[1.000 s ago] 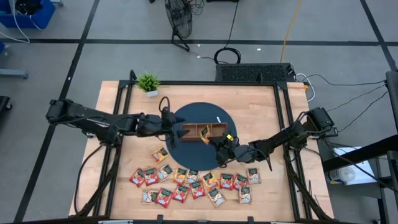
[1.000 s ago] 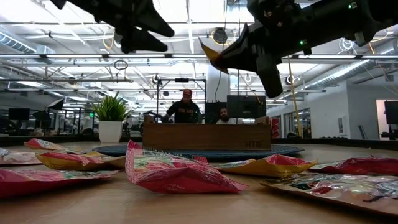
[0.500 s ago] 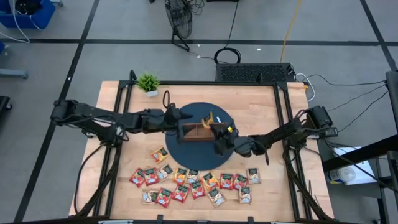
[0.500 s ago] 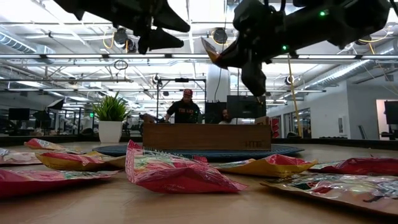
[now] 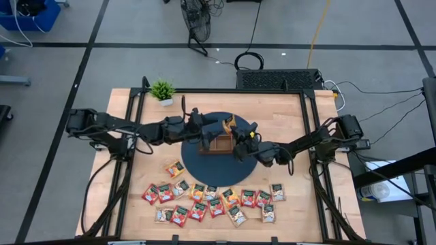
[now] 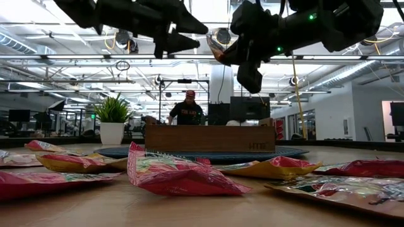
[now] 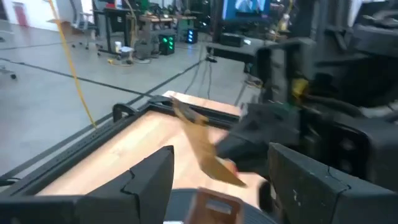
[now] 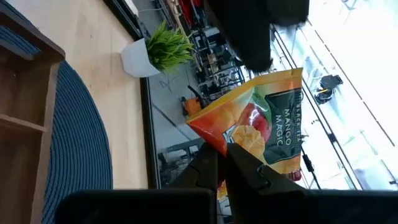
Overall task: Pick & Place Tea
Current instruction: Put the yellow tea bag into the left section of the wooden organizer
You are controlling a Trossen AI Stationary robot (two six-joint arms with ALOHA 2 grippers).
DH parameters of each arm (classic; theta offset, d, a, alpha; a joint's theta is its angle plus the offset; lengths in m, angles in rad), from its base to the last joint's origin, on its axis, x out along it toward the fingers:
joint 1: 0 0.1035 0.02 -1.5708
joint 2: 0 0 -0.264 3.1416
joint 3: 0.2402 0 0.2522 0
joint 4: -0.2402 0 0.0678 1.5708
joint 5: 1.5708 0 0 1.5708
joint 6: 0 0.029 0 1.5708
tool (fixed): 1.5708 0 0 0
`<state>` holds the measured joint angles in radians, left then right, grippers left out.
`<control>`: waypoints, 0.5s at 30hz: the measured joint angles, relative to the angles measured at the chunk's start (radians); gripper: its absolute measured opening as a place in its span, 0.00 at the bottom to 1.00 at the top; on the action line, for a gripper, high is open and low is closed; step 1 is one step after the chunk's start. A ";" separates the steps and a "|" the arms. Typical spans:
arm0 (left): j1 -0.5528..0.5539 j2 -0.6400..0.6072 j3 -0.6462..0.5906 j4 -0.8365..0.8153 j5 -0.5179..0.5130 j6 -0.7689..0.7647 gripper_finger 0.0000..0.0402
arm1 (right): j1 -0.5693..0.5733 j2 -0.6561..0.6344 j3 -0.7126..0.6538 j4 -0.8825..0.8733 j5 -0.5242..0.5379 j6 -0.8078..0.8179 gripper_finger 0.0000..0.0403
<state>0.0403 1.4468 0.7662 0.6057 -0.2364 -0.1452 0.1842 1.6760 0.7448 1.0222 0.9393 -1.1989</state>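
Note:
My right gripper (image 5: 235,131) is shut on an orange tea sachet (image 8: 264,121) held in the air over the brown wooden tray (image 5: 219,143). The tray stands on a dark round mat (image 5: 204,163). My left gripper (image 5: 210,127) hangs open just left of the sachet and points at it. In the left wrist view the sachet (image 7: 200,148) shows edge-on ahead of the gap between the fingers, and I see no touch. Several more sachets (image 5: 211,201) lie flat in rows near the table's front edge. My right gripper pinches the sachet between its two fingers at one edge (image 8: 239,144). The rest of the sachet stands out beyond the fingertips (image 8: 247,167). The fingers reach in about level from the table's right side. The sachet (image 6: 215,52) is lifted clear, high above the tray.
A small potted plant (image 5: 162,90) stands at the far left corner. One loose sachet (image 5: 175,168) lies left of the mat's near edge. Black frame rails (image 5: 310,122) run along the table's sides. People show in the room beyond the table (image 6: 188,110).
My right gripper has carried the sachet from the mat's near right part toward the far edge and up, rolling as it went, and now hangs over the tray. My left gripper has moved toward the table's right, closer to the sachet, and has stayed open.

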 joint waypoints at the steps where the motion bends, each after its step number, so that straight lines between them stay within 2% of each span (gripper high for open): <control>1: 0.007 0.005 0.000 0.010 0.000 -0.007 0.64 | 0.005 0.000 0.000 0.005 0.001 -0.007 0.01; 15: 0.040 0.015 0.000 0.100 0.028 -0.103 0.63 | 0.025 0.000 0.000 0.029 -0.029 -0.029 0.01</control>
<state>0.0808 1.4620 0.7666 0.7054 -0.2081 -0.2481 0.2096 1.6760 0.7444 1.0510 0.9103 -1.2277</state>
